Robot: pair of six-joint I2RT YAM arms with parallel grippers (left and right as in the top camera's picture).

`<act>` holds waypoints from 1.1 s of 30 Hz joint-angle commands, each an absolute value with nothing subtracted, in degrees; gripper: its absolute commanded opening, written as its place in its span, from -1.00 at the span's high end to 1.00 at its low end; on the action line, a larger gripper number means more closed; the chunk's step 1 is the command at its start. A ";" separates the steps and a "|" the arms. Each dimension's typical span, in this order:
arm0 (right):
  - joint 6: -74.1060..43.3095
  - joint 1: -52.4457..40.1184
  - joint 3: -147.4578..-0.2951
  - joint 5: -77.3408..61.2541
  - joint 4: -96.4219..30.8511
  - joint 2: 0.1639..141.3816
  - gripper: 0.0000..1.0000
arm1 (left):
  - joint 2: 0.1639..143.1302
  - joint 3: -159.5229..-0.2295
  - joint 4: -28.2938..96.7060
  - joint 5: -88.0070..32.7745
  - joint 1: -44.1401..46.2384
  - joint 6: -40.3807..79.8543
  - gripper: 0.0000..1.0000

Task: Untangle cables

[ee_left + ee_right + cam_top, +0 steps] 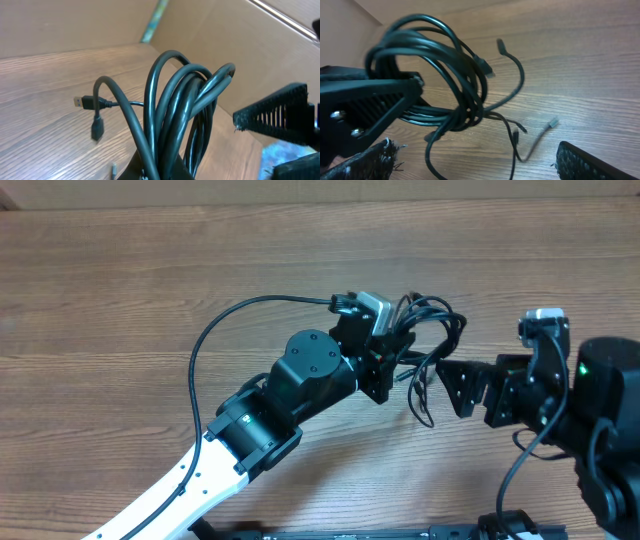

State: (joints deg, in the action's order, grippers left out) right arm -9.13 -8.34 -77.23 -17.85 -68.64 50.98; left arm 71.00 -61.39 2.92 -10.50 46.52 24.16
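The cables (432, 330) are a bundle of thin black cords looped together above the wooden table. My left gripper (390, 367) is shut on the bundle; in the left wrist view the loops (182, 110) rise out of its jaws (162, 172). A silver-tipped plug (80, 102) and a second plug end (97, 131) hang to the left. My right gripper (450, 387) stands open just right of the bundle, holding nothing. In the right wrist view the coil (440, 65) hangs from the left finger (370, 102), and loose ends (552, 122) trail between my own wide-apart fingers (477, 165).
The left arm's own thick black wire (205, 345) arcs over the wooden table (120, 290). A cardboard wall (240, 40) stands behind the table in the left wrist view. The right arm's body (600, 410) fills the right edge.
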 commanded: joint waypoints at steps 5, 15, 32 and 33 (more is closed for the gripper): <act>-8.49 -8.19 -77.32 -15.90 -69.69 49.65 -1.00 | 69.69 -62.08 -0.38 -20.64 46.52 12.27 0.92; -12.75 -8.19 -77.32 -11.79 -68.47 48.75 -1.00 | 69.69 -62.08 0.67 -16.99 46.50 4.40 0.92; -20.93 -8.19 -77.32 0.80 -69.56 44.77 -1.00 | 69.69 -62.08 2.09 -13.56 46.48 2.74 0.92; -21.28 -8.19 -77.32 0.84 -69.52 44.77 -1.00 | 69.69 -62.08 2.02 -13.61 46.48 2.74 0.92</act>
